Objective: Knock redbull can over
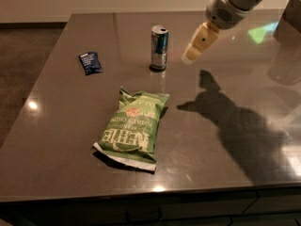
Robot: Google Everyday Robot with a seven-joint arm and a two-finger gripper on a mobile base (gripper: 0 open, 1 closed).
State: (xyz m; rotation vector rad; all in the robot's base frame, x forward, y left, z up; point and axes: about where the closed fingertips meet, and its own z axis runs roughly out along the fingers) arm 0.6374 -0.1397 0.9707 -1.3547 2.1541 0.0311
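The redbull can [159, 47] stands upright on the dark table [70, 117], toward the back middle. It is slim, blue and silver, with a silver top rim. My gripper [193, 53] hangs from the white arm [230, 4] at the upper right. Its cream fingers point down and left. It sits just right of the can, a short gap away, above the table. It holds nothing.
A green chip bag [131, 128] lies flat in front of the can. A small dark blue flat packet [90, 62] lies to the can's left. The table's front edge runs along the bottom; its left edge drops to the floor.
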